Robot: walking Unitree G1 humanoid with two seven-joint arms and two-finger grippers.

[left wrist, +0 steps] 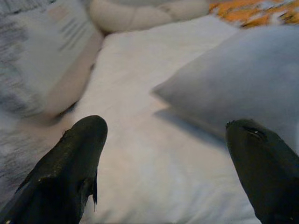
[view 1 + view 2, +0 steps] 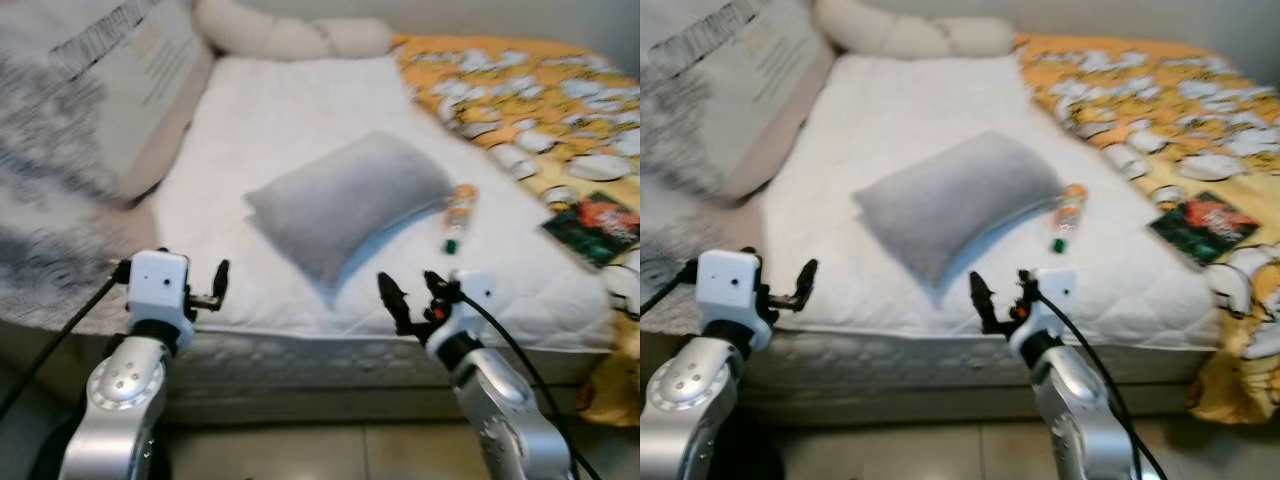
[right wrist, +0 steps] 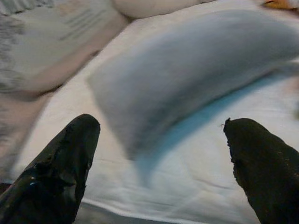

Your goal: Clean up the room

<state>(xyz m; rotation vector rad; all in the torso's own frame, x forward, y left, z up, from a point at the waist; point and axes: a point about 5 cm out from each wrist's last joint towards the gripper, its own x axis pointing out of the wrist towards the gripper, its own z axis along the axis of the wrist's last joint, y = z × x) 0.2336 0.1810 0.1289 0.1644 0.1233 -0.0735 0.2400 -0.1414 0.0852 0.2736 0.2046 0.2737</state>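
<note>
A grey pillow (image 2: 350,200) lies askew in the middle of the bed (image 2: 290,110), on the white mattress pad. Just beside its right corner lies a small orange bottle (image 2: 459,214) with a green cap, and further right a book (image 2: 594,228) rests on the orange blanket (image 2: 520,80).

Both arms are raised at the near edge of the bed. The left gripper (image 1: 163,158) has its fingers spread wide, empty, aimed at the pad just off the pillow's left corner. The right gripper (image 3: 159,163) is also spread and empty, facing the pillow's near edge, short of touching it.

The pillow looks soft, light and floppy; it will sag and fold rather than hold its shape, so a pinch on a corner or along the seam edge should gather enough fabric to lift it, and two corner grips would keep it from drooping. Nothing about it is fragile. The bottle is probably light, rigid plastic, though the blur makes that uncertain; being round, it may roll, so it is best taken across its body.
</note>
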